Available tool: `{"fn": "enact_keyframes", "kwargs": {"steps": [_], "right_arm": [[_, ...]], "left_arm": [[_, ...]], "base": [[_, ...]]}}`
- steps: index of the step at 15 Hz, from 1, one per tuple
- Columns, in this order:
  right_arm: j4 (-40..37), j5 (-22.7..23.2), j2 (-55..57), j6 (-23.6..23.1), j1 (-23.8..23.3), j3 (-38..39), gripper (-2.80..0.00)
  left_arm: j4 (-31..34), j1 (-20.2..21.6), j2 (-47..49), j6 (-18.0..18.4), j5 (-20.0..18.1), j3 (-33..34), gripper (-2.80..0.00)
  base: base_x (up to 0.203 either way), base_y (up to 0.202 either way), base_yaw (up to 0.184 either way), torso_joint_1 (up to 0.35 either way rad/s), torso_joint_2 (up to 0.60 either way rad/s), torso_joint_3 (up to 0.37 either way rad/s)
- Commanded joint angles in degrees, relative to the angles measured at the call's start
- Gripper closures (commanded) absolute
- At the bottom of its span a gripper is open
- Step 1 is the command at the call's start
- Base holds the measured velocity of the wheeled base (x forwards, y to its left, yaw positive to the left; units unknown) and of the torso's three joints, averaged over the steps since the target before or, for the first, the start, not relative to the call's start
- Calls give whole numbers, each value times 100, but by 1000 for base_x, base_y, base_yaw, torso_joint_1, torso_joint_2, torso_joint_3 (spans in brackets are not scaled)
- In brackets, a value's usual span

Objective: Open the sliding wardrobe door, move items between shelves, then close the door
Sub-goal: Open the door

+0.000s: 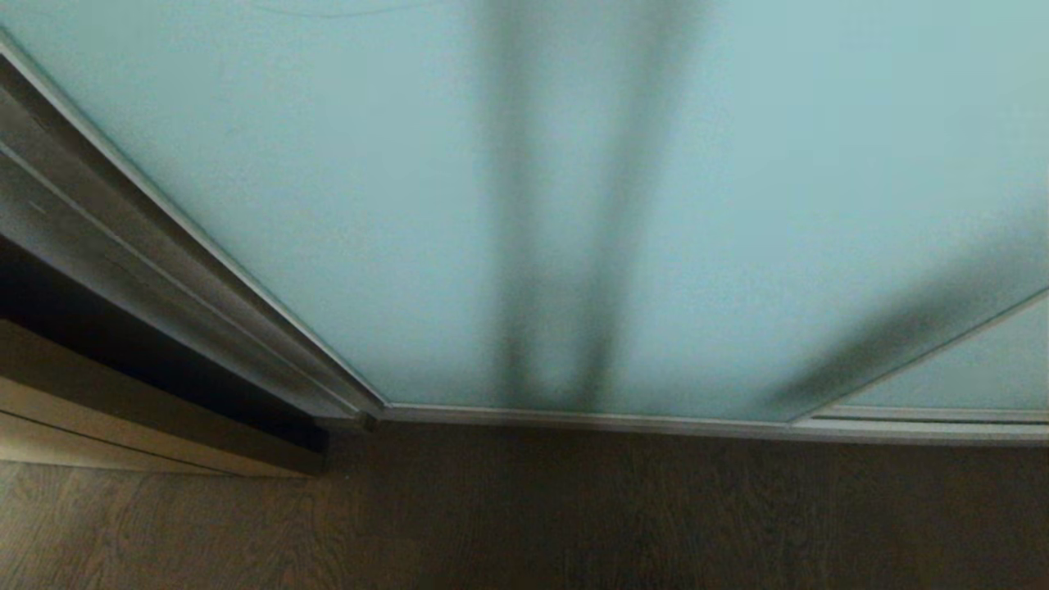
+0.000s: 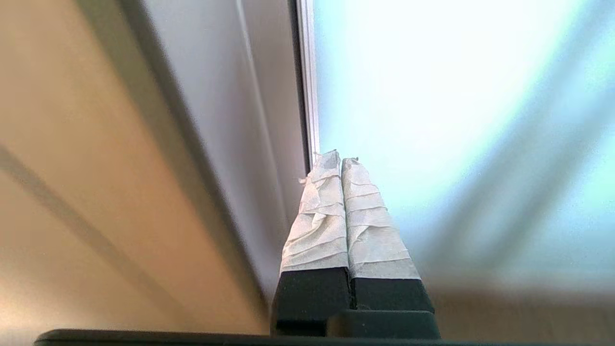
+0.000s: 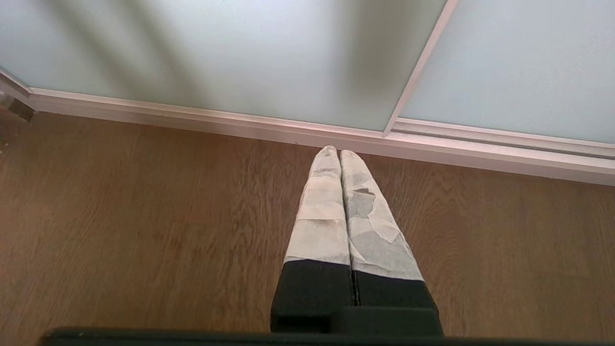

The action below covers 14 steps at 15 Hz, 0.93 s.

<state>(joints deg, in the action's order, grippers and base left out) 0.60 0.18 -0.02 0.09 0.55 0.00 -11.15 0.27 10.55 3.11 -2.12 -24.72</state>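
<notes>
The sliding wardrobe door (image 1: 524, 205), frosted pale blue-green glass in a thin silver frame (image 1: 246, 283), fills most of the head view and stands closed. Neither gripper shows in that view. In the left wrist view my left gripper (image 2: 340, 156) is shut and empty. Its taped fingertips sit close to the door's silver side edge (image 2: 310, 96), with the glass (image 2: 432, 96) beyond. My right gripper (image 3: 339, 153) is shut and empty too, pointing down at the floor just before the door's bottom rail (image 3: 288, 134). The shelves are hidden behind the door.
A tan wooden panel (image 1: 123, 410) and a dark gap (image 1: 82, 328) lie left of the door frame. A second frosted panel (image 1: 967, 369) overlaps at the right. Brown wooden floor (image 1: 574, 524) runs along the bottom rail (image 1: 574, 419).
</notes>
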Motion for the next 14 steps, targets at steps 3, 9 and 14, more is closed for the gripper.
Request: {"fn": "enact_keyframes", "kwargs": {"steps": [3, 9, 14], "right_arm": [[2, -1, -15, 0, -2, 0, 0], [2, -1, -15, 0, 2, 0, 0], [2, -1, -15, 0, 7, 0, 0]], "left_arm": [[-2405, 41, 1849, 41, 462, -525, 0], [-3138, 52, 3027, -158, 1271, -1411, 0], [-4405, 35, 3939, -206, 1268, -1598, 0]], "base": [[0, 0, 0, 0, 0, 0], [0, 0, 0, 0, 0, 0], [0, 0, 0, 0, 0, 0]]}}
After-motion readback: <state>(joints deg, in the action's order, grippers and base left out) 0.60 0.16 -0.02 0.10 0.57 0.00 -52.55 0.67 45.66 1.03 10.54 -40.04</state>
